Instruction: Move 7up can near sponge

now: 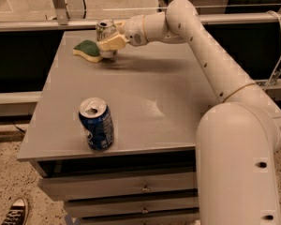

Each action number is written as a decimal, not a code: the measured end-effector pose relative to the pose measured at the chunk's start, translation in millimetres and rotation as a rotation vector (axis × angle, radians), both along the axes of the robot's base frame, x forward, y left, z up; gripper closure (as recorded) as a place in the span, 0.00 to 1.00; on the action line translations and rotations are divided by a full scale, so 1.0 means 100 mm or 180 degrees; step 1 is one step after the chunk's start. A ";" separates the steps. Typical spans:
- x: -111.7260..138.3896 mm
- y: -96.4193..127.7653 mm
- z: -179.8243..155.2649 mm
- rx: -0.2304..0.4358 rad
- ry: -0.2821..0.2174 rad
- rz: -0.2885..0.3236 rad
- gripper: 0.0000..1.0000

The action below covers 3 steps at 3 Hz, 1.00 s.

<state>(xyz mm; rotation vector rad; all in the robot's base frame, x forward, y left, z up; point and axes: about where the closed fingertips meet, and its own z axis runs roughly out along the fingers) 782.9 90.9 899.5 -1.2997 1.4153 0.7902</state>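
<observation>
Sponge [87, 49] lies just left of our gripper [108, 43] in the camera view, at the table's [145, 102] far left corner. We've got the 7up can [104, 30] clamped upright between the fingers, its base right by the sponge's edge; whether it is touching or just beside, we can't tell. By our reckoning, all that's left is to settle it straight down and let go. The dark blue can [97, 124] stands well apart, up front.

1 high camera looks down across the table [168, 93] — fingers [113, 42] at far-left.
</observation>
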 end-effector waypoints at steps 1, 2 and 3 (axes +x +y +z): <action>0.06 -0.07 0.02 -0.0018 -0.0020 -0.0082 1.00; 0.06 -0.08 0.03 -0.0018 -0.0022 -0.0087 1.00; 0.09 -0.18 0.08 0.0016 -0.0021 -0.0155 1.00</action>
